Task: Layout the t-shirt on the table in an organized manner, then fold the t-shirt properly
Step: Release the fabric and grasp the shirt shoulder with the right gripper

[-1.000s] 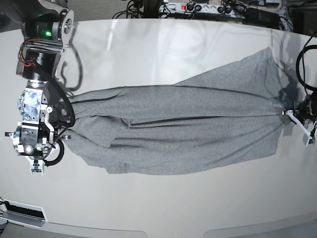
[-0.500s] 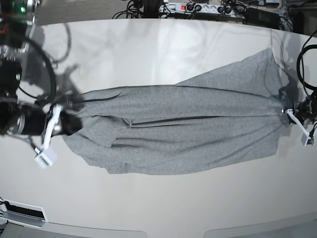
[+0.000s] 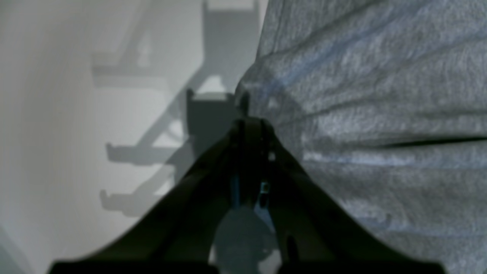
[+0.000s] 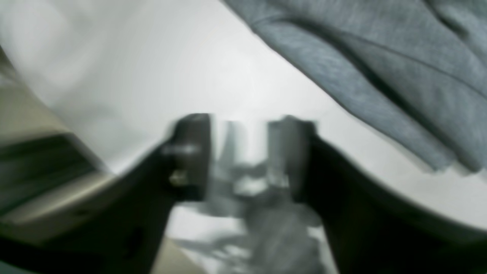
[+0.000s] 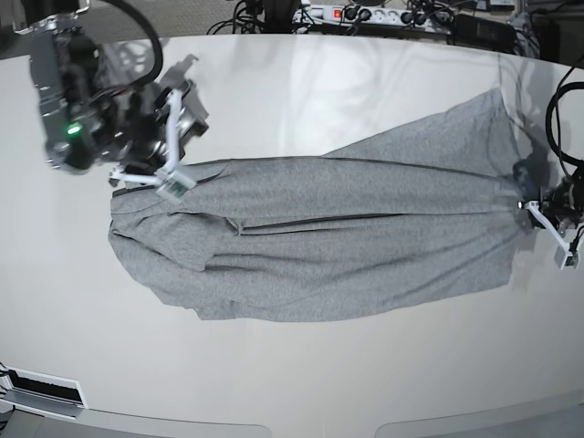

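The grey t-shirt lies stretched lengthwise across the white table, bunched into long folds. No lettering shows. My left gripper is at the shirt's right end, shut on a gathered bit of its edge. In the left wrist view the left gripper is shut on that edge of the t-shirt, low over the table. My right gripper hovers over the shirt's far-left corner. In the blurred right wrist view the right gripper is open and holds nothing. The t-shirt lies beyond it over the table.
A power strip and tangled cables run along behind the table's far edge. More cables hang by the left arm. A pale fixture sits at the near-left corner.
My right arm has risen from the shirt's left end and swung to the far left, its gripper now open and off the cloth. The shirt's left end has slackened. The left gripper has stayed put.
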`<state>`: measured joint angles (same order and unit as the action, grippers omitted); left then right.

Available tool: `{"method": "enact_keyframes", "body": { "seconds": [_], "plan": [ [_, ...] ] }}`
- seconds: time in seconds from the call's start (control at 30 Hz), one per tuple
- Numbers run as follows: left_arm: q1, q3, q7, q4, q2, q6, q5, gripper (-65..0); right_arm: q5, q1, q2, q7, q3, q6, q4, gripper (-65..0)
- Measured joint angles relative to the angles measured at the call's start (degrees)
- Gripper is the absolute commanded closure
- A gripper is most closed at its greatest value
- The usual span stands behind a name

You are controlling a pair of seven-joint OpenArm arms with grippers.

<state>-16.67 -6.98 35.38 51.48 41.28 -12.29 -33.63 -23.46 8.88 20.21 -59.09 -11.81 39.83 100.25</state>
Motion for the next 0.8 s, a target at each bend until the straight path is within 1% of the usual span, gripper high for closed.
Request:
{"method": "enact_keyframes", "body": {
  "seconds": [0.07,0.13,0.17,0.23,0.3,0.47,0.53,0.63,0.7,0.73,0.8],
  "plan": [
    [-0.02,0.0,0.0,0.02,0.02,0.0,0.0,0.0,8.85,-0.07,0.09,5.38,-4.13,0.17,-0.02,-37.5],
    [0.0,0.0,0.04,0.02,-0.02,0.0,-0.02,0.0,15.87,-0.2,0.15,8.68,-7.5,0.09,-0.02,-37.5],
    [0.0,0.0,0.07,0.02,0.0,0.0,-0.02,0.0,19.26,-0.17,0.33,10.38,-8.83,-1.2,-0.02,-37.5],
    [-0.02,0.0,0.04,0.02,0.0,0.0,-0.02,0.0,25.03,0.0,0.57,12.7,-10.91,-4.96,-0.02,-37.5],
    [0.0,0.0,0.04,0.02,0.0,0.0,-0.02,0.0,29.07,-0.07,0.52,13.9,-11.69,-8.39,-0.02,-37.2],
    [-0.02,0.0,0.02,0.02,0.0,0.0,-0.74,0.0,32.89,-0.15,0.61,13.92,-11.74,-13.44,-0.04,-37.3],
    [0.0,0.0,0.07,0.02,0.0,0.02,-0.72,0.0,32.87,-0.37,0.59,15.47,-11.74,-13.97,-0.39,-37.2],
    [0.0,0.0,0.04,0.02,0.0,0.02,-0.96,0.0,32.68,-0.85,0.52,20.85,-11.74,-13.9,-4.28,-37.2],
    [-0.02,0.0,0.04,0.02,0.0,0.0,-1.14,0.0,32.61,-1.53,0.39,20.94,-11.82,-14.01,-7.72,-37.2],
    [-0.02,-0.02,0.13,0.0,-0.02,0.02,-1.14,0.0,32.24,-2.03,0.44,21.49,-11.82,-15.41,-8.9,-36.7],
    [0.0,0.0,0.15,0.02,0.0,0.0,-1.11,0.0,32.35,-4.02,0.33,21.81,-11.82,-16.98,-11.63,-31.9]
  ]
}}
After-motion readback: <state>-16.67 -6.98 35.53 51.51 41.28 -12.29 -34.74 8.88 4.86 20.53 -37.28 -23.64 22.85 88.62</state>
